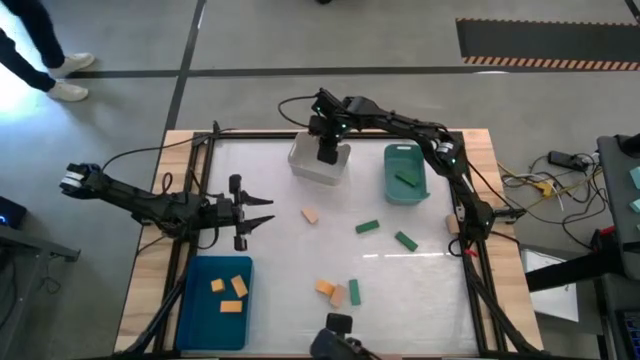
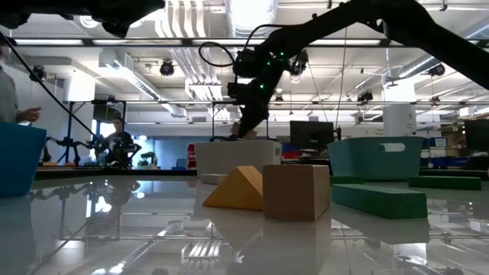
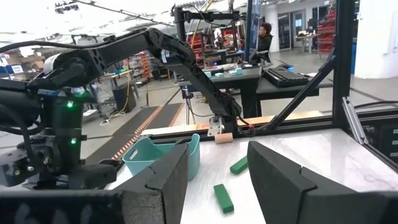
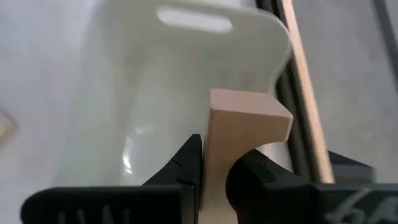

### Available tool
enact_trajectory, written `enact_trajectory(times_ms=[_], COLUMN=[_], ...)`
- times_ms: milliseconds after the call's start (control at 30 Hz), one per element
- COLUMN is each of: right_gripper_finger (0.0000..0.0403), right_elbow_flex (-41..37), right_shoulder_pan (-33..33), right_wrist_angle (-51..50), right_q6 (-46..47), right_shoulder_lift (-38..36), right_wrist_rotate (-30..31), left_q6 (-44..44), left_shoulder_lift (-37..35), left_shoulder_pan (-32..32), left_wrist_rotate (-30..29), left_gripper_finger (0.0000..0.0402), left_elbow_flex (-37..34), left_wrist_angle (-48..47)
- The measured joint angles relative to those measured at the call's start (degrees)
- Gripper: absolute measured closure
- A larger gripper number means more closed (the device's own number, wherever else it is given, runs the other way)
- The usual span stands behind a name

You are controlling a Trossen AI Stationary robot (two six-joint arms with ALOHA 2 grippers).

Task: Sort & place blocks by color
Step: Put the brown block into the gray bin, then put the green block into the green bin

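Note:
My right gripper (image 1: 328,153) hangs over the clear bin (image 1: 318,165) at the table's far side, shut on a tan block (image 4: 245,124). My left gripper (image 1: 262,212) waits part open above the table's left part. Loose on the table lie a tan block (image 1: 310,215), two green blocks (image 1: 367,227) (image 1: 405,240), and near the front edge an orange (image 1: 325,288), a tan (image 1: 339,296) and a green block (image 1: 353,291). The low view shows that front group close up: orange (image 2: 233,191), tan (image 2: 296,191), green (image 2: 378,200). My right gripper pinches the tan block between its two fingers (image 4: 186,165), which come from above and point down. They grip the block's upper part (image 4: 214,155); the rest juts past the fingertips. The block is lifted clear, over the clear bin's inside (image 4: 161,106).
A teal bin (image 1: 405,172) with a green block inside stands right of the clear bin. A blue bin (image 1: 215,300) holding orange blocks sits at the near left corner. A black frame (image 1: 200,200) borders the table. People stand in the room beyond.

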Motion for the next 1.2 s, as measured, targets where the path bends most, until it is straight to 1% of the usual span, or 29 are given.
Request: enact_trajectory(times_ms=[100,300,567,667,1000,1100,1200], right_gripper_finger=[0.0360,0.0360,0.0357,0.0346,0.0286,0.0278,0.0277], right_elbow_flex=[-0.1,-0.3,-0.3,-0.3,-0.3,-0.3,-0.3], right_shoulder_pan=[0.6,0.7,0.6,0.6,0.5,0.5,0.8], right_wrist_angle=[1.3,1.6,1.8,1.9,1.7,0.6,-1.2], right_q6=[1.6,3.0,3.0,3.1,3.6,3.4,4.1], right_shoulder_lift=[1.0,5.2,7.7,7.8,7.3,5.5,2.2], right_wrist_rotate=[-1.5,-1.5,-1.4,-1.4,-1.4,-1.4,-1.4], left_q6=[0.3,1.1,1.1,1.1,1.1,1.1,1.1], left_shoulder_lift=[0.0,0.0,0.0,0.0,0.0,0.0,0.0], left_shoulder_pan=[0.0,0.0,0.0,0.0,0.0,0.0,0.0], left_wrist_rotate=[-0.1,-0.2,-0.2,-0.2,-0.2,-0.2,-0.3], left_gripper_finger=[0.0254,0.0254,0.0254,0.0254,0.0254,0.0254,0.0254], left_elbow_flex=[0.0,0.0,0.0,0.0,0.0,0.0,0.0], left_wrist_angle=[0.0,0.0,-0.1,-0.1,-0.1,-0.1,-0.1])
